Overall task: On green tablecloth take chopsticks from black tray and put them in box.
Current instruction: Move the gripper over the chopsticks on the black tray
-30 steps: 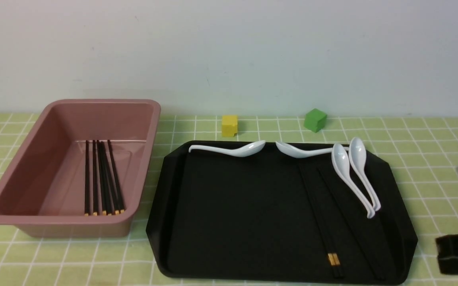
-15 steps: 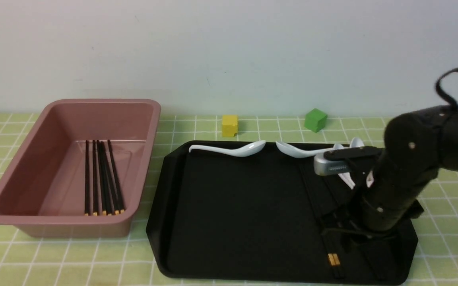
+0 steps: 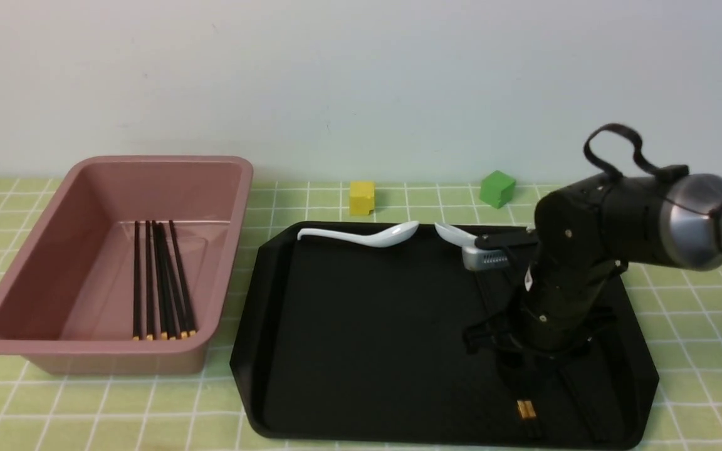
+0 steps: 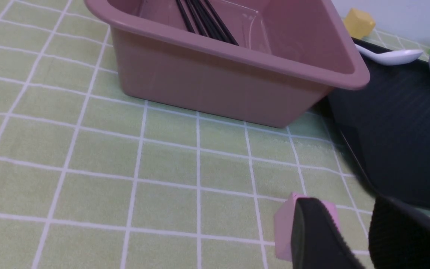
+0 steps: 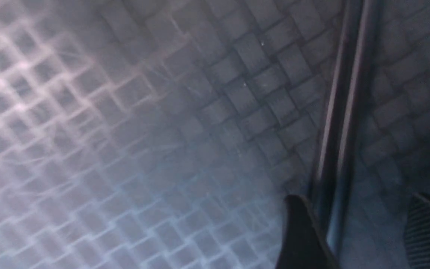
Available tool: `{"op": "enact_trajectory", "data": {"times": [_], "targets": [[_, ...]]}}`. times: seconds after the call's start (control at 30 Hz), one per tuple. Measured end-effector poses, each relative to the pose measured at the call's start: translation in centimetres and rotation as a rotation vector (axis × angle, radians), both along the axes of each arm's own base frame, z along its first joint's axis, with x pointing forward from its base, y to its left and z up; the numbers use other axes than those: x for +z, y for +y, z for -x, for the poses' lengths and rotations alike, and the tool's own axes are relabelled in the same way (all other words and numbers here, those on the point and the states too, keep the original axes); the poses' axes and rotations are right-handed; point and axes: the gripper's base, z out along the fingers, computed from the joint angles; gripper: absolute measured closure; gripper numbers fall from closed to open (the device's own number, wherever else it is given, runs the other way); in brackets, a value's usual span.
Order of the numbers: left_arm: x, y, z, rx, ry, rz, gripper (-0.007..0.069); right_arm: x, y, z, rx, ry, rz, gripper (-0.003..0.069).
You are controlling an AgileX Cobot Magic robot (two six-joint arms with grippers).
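**Right tool** (image 3: 533, 376): released, pointing down over the right half of the black tray (image 3: 367, 326). In the right wrist view its fingers (image 5: 301, 231) stand on either side of the chopstick pair (image 5: 340, 130), one just beside it and the other apart. The pair lies flat on the tray, gold bands toward the near rim.

**Left tool** (image 4: 343, 209): released and empty, low over the green tablecloth (image 4: 162, 172) covering the counter, near the pink box (image 4: 218, 82).

**Box contents:** stored chopsticks (image 3: 160, 282) lie inside the box.
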Motion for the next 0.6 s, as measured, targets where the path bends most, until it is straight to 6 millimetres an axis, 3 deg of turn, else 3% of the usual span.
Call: {"op": "enact_trajectory", "data": {"times": [0.07,0.23,0.37,0.5,0.6], "targets": [[0.0,0.0,0.0,0.000,0.000,0.000,0.0388,-0.3,0.0,-0.1,0.002,0.007,0.006,0.0314],[0.0,0.0,0.0,0.000,0.000,0.000,0.0388,-0.3,0.0,0.0,0.004,0.025,0.011,0.0523],[0.0,0.0,0.0,0.000,0.000,0.000,0.0388,0.7,0.1,0.4,0.030,0.051,-0.004,0.0524],[0.0,0.0,0.0,0.000,0.000,0.000,0.0388,4.7,0.7,0.9,0.061,0.050,-0.088,0.0524],[0.0,0.0,0.0,0.000,0.000,0.000,0.0388,9.5,2.6,0.6,0.096,-0.046,-0.281,0.0524]]}}
